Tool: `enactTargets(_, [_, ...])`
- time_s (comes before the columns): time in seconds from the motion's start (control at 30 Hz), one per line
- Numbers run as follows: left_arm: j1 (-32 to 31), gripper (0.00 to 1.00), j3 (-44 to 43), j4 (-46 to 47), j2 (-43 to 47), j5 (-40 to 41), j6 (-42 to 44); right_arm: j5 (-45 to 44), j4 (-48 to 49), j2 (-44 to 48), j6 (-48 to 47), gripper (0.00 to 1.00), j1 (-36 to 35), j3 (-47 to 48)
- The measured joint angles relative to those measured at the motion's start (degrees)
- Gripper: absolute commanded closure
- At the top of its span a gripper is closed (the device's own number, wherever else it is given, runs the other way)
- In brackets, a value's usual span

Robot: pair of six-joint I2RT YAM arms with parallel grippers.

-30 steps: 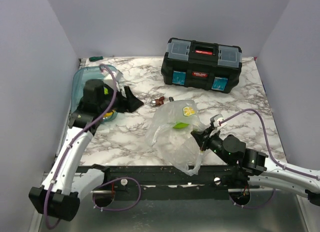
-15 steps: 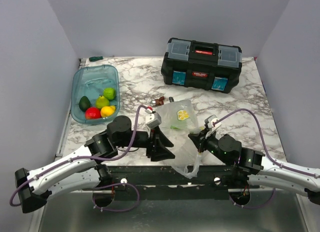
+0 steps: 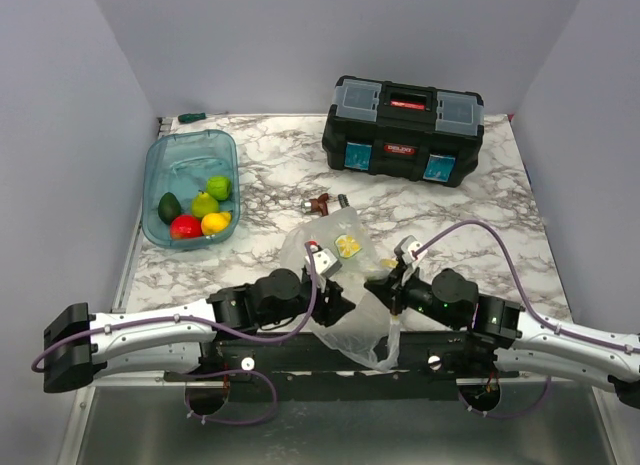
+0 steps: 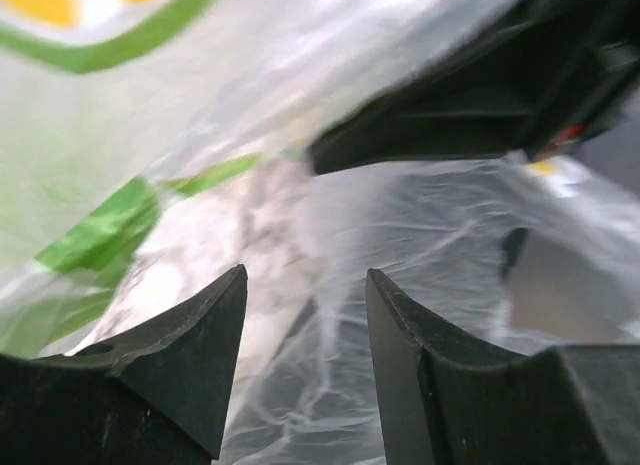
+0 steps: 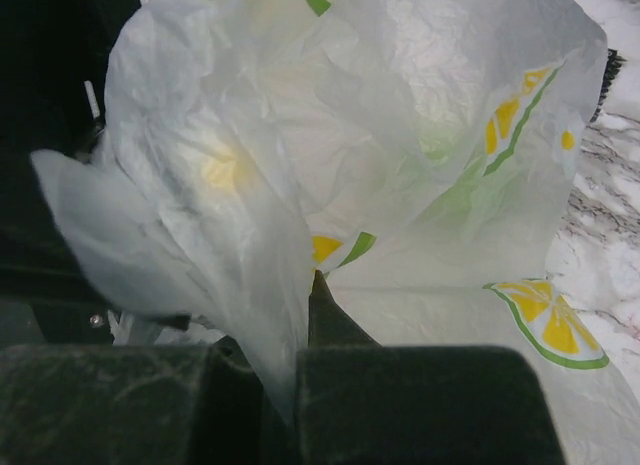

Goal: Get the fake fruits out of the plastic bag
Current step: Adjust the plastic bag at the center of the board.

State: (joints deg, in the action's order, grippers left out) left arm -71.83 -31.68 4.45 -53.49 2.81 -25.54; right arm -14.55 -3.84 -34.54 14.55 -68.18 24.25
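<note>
Pinching a fold of the plastic bag (image 3: 335,235), held the right end effector (image 5: 305,305) clenched on the thin film, with the crinkled sheet spread just in front of its camera. Held the left end effector (image 4: 305,320) released, both fingers apart, set close to the bag from the other side, with film just beyond the fingertips. Found the bag at the near edge of the counter (image 3: 280,165), between the two arms, crumpled and partly raised. Found five fake fruits (image 3: 205,204) well apart from it, in the teal tub (image 3: 190,140) at the far left: one dark green, two lime-green, one red, one yellow. Could not tell if any fruit lay inside the bag, because of the yellow and green lemon prints on the film. Saw the black toolbox (image 3: 405,130) closed at the back of the counter.
</note>
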Motion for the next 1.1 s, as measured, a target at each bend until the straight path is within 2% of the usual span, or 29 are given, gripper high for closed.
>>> enactTargets(0.13, [0.0, 0.48, 4.8, 0.9, 1.9, 5.9, 0.1, 1.0, 0.4, -1.3, 0.8, 0.99, 0.0, 0.0])
enactTargets(0.33, [-0.1, 0.46, 6.2, 2.4, 0.8, 13.7, -0.5, 4.6, 1.2, -8.0, 2.4, 0.99, 0.0, 2.6])
enactTargets(0.53, [0.3, 0.4, 6.7, 5.2, -2.8, 19.3, -3.1, 8.7, 2.7, -13.1, 3.2, 0.99, 0.0, 5.4])
enactTargets(0.77, [5.4, 0.34, 11.5, 6.6, -3.2, 20.2, -9.5, 10.2, 4.1, -15.9, 3.2, 0.99, 0.0, 7.5])
enactTargets(1.1, [12.0, 0.29, 13.9, 10.8, -7.7, 18.1, -13.3, 11.1, 4.2, -13.6, 2.8, 0.99, 0.0, 7.6])
